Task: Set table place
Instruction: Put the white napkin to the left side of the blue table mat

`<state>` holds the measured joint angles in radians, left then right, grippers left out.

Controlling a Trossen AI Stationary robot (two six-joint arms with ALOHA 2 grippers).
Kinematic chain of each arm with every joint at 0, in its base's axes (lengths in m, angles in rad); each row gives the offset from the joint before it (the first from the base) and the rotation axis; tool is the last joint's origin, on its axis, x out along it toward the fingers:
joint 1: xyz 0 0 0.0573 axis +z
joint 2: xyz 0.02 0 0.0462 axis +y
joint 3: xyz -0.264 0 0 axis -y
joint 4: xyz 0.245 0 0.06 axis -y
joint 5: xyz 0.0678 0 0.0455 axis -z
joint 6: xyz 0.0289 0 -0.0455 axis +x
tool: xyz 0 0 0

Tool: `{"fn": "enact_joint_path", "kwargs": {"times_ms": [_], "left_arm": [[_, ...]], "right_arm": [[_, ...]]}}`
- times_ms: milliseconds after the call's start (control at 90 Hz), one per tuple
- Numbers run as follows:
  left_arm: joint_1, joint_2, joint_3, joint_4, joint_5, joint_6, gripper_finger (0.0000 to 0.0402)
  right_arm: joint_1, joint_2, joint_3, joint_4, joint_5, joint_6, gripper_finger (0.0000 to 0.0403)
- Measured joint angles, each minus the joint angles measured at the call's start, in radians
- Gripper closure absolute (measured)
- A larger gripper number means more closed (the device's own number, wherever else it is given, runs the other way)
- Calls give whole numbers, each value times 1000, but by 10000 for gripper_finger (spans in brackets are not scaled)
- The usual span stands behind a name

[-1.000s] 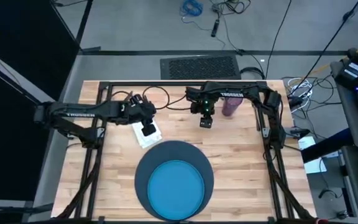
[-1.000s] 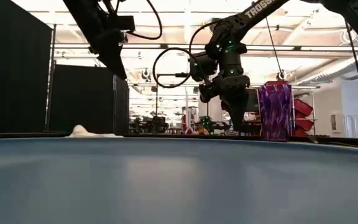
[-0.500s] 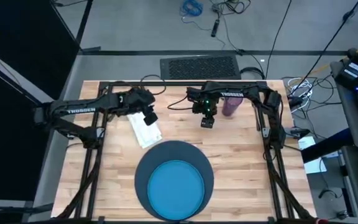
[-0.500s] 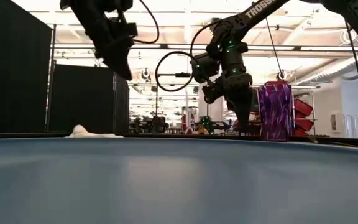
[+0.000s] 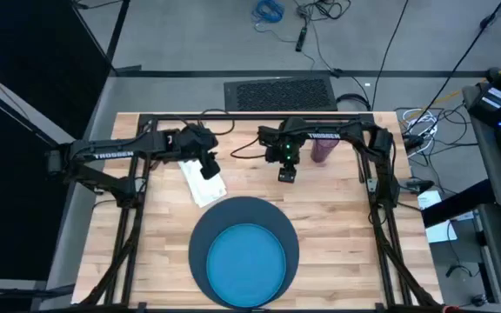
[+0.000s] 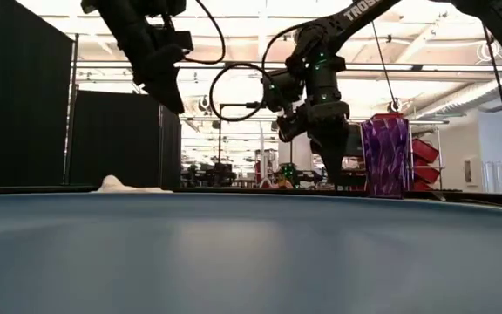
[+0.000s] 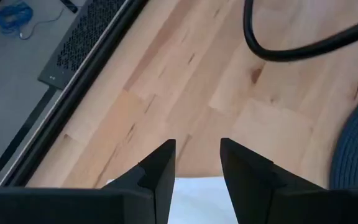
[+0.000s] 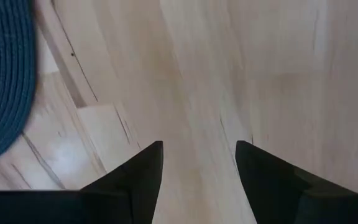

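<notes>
Blue plate (image 5: 247, 258) on navy mat (image 5: 201, 245), white napkin (image 5: 203, 185) just beside, purple cup (image 5: 323, 149) well apart.

Bright blue plate (image 5: 246, 258), purple cup (image 5: 323, 149)

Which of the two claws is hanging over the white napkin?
The left claw, on the arm entering from the left, hangs over the napkin. The right claw hangs over bare table.
</notes>
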<state>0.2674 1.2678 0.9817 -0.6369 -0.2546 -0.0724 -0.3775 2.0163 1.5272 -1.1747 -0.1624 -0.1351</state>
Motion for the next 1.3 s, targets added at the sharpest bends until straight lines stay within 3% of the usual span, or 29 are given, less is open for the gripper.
{"fn": "enact_joint_path", "kwargs": {"times_ms": [211, 778, 911, 1078, 1300], "left_arm": [[-4, 0, 0, -1, -1, 10, 288], [-3, 0, 0, -1, -8, 132, 288], [-3, 0, 0, -1, -68, 131, 288], [9, 0, -3, -83, -84, 26, 288], [27, 21, -132, -67, -34, -51, 288]], "right_arm": [[14, 0, 0, -24, 2, 52, 215], [-33, 0, 0, -12, 4, -11, 215], [-35, 0, 0, -11, 3, -14, 215], [-31, 0, 0, -13, 2, -84, 215], [-35, 0, 0, 2, 1, -142, 215]]}}
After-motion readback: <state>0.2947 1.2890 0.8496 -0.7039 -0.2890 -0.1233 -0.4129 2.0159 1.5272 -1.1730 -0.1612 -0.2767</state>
